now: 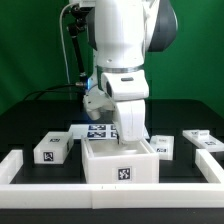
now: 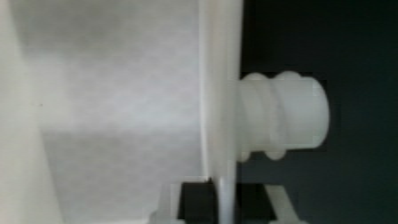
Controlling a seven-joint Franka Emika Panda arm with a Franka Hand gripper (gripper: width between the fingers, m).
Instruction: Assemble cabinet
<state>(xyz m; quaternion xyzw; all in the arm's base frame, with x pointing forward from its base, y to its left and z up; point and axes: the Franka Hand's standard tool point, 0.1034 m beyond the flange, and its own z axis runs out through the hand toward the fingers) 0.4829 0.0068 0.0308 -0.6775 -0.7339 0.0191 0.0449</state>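
Observation:
The cabinet [image 1: 120, 165], a large white boxy shell with a square tag on its front, stands at the table's front middle. My gripper [image 1: 130, 138] reaches down onto its upper back edge. In the wrist view a thin white wall [image 2: 221, 90] of the cabinet runs between the two dark pads [image 2: 267, 200]. The gripper [image 2: 228, 196] is shut on that wall. A white ribbed round peg [image 2: 288, 115] sticks out of the wall on one side. A broad white face of the cabinet [image 2: 98, 100] fills the other side.
Small white tagged blocks lie at the exterior view's left [image 1: 52, 150] and right [image 1: 161, 148], [image 1: 200, 140]. The marker board [image 1: 98, 130] lies behind the cabinet. Long white border rails [image 1: 40, 185] run along the front and sides.

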